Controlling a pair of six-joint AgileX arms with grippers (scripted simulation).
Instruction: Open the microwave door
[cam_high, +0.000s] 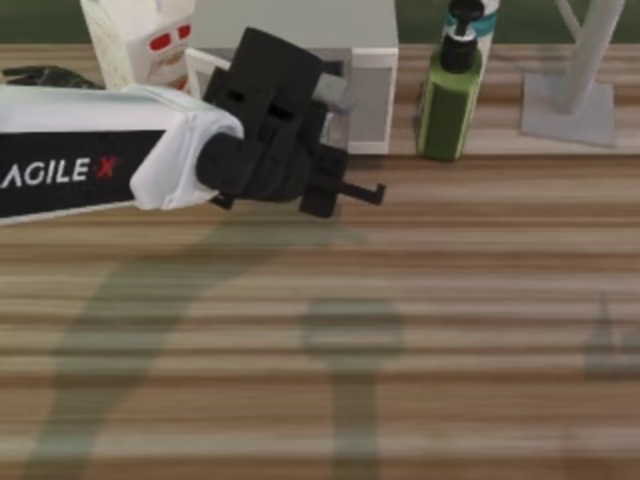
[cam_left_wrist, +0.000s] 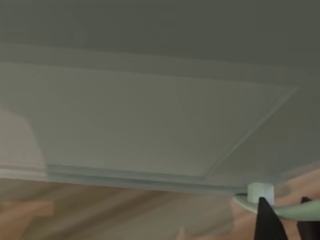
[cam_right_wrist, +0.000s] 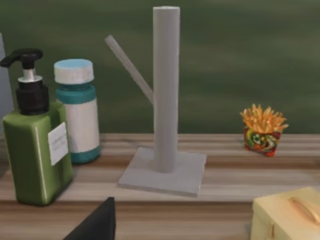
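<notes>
The left gripper is clenching the slim white handle beside the microwave door, a stiff hinged panel likely swinging easily.

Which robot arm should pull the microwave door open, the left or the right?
The left. The left gripper is already right in front of the microwave, with the microwave door filling its wrist view. The right arm is out of the top view, off toward the green bottle.
</notes>
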